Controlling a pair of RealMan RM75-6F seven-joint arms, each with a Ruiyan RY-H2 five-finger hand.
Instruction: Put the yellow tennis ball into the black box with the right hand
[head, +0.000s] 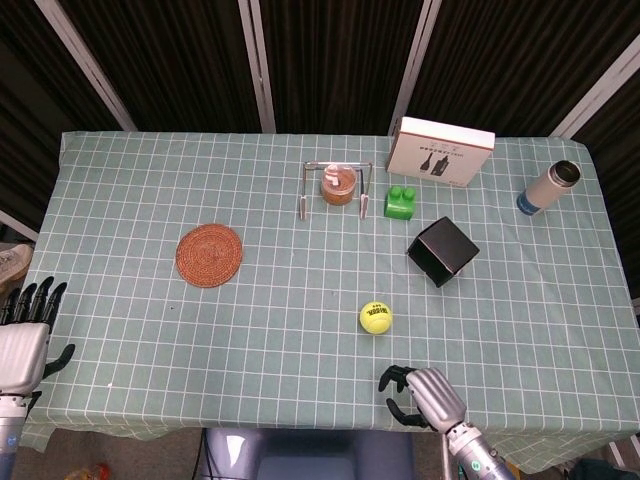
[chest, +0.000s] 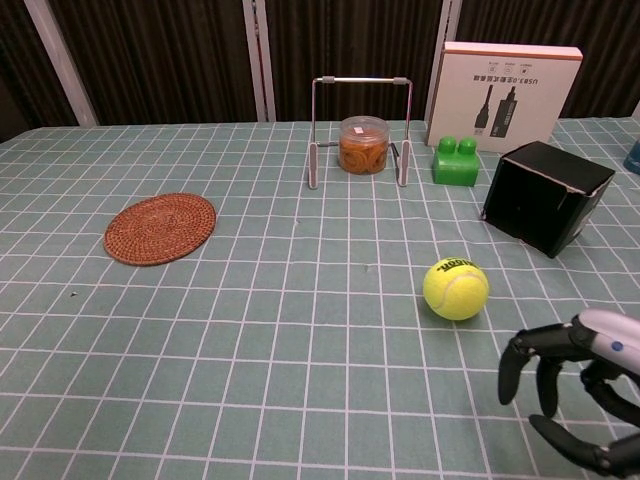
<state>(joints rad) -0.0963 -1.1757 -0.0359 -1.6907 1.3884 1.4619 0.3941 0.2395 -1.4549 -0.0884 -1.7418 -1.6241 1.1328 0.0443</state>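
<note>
The yellow tennis ball lies on the checked cloth, in front of and left of the black box. The box lies tilted, with its opening facing down-left in the head view. My right hand hovers near the table's front edge, just in front of and slightly right of the ball. Its fingers are apart and curved and hold nothing. At the left front corner, my left hand stays open with fingers spread, off the table's edge.
A woven coaster lies at the left. A metal rack with an orange jar, a green block, a white carton and a flask stand at the back.
</note>
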